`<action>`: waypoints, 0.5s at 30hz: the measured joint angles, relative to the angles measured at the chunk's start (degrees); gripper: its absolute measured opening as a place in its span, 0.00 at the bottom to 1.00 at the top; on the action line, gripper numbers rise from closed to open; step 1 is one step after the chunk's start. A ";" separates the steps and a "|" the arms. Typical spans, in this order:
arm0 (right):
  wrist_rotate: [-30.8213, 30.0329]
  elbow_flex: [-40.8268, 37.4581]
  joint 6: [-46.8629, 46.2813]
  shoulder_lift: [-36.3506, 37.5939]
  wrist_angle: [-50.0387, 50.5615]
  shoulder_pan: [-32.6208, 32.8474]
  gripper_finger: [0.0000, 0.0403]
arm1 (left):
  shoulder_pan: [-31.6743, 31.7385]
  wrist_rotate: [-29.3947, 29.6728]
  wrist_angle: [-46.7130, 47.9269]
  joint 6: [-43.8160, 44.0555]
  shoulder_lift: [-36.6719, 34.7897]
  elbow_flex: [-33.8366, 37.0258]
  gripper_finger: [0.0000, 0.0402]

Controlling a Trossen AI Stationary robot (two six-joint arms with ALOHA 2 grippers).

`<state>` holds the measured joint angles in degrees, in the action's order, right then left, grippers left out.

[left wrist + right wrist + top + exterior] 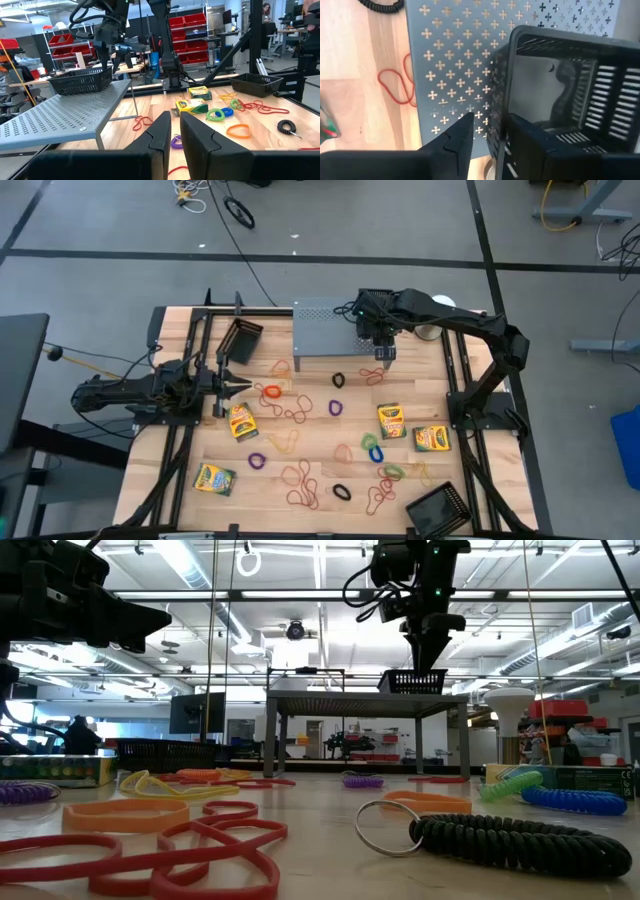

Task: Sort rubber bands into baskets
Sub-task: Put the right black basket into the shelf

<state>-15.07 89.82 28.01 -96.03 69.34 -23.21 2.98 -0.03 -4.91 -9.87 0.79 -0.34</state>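
Straddling the near wall of the basket (600, 100) on the stand (460, 65) with the right hand (491, 117), fingers parted and not pinched on it, probably so as to take that bin by its rim and set it where sorting is easier. Parked at the left edge of the surface (180, 450) with the left hand (228, 385), all but closed on nothing visible, clear of the work. Bands (290, 410) loose all over the wood, none gripped, and two more baskets down there: one by the left arm (240, 340), one on the right arm's side (437, 508), far from the stand.
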 joint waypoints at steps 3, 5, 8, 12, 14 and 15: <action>-0.11 0.00 0.38 0.02 -0.74 -0.95 0.28 | -0.01 0.00 0.01 0.01 0.01 -0.01 0.12; -0.20 0.00 0.28 0.02 -1.31 -1.91 0.27 | -0.01 0.00 -0.02 0.00 -0.02 0.00 0.12; -0.42 0.00 0.05 0.02 -1.64 -2.87 0.22 | -0.01 0.00 -0.02 0.00 -0.01 0.00 0.12; -0.35 0.00 0.05 0.02 -0.40 -3.23 0.11 | -0.01 0.00 0.00 0.01 0.00 -0.01 0.12; -0.37 0.00 0.04 0.04 -0.14 -3.03 0.05 | -0.01 -0.01 -0.01 0.00 -0.02 0.00 0.12; -0.37 0.00 0.16 0.11 0.08 -2.88 0.03 | -0.01 0.00 -0.01 0.00 0.00 0.00 0.12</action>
<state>-15.44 89.82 28.18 -95.92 69.42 -26.09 2.96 -0.03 -4.92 -9.87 0.79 -0.34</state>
